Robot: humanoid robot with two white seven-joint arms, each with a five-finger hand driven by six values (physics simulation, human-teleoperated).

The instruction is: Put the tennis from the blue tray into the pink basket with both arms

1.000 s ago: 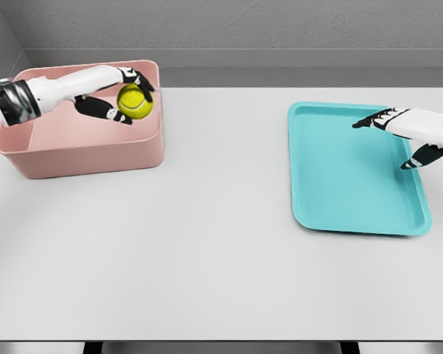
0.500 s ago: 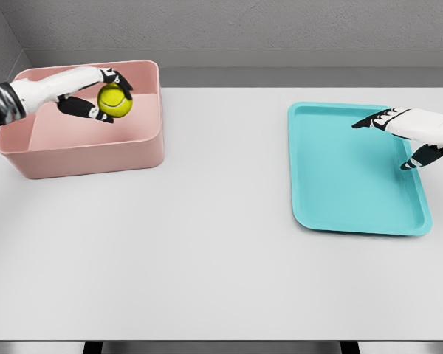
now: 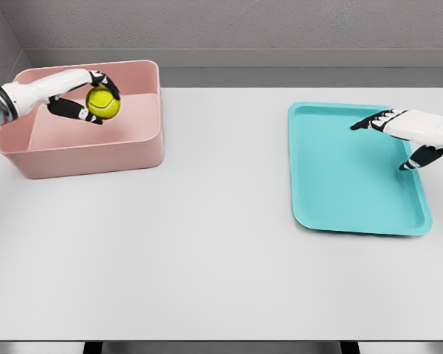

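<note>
A yellow-green tennis ball [image 3: 102,102] is held over the inside of the pink basket [image 3: 85,151] at the table's back left. My left hand [image 3: 94,98] is shut on the ball, its dark fingers curled over and under it. At the right, the blue tray [image 3: 354,171] lies flat on the table with nothing in it. Above the tray's right part hovers my right hand [image 3: 396,139], open, fingers stretched toward the left and thumb pointing down.
The white table [image 3: 221,243] spreads wide between basket and tray. A grey wall runs along its back edge.
My left hand has carried the ball leftward, deeper over the basket's interior. The right hand has hardly moved.
</note>
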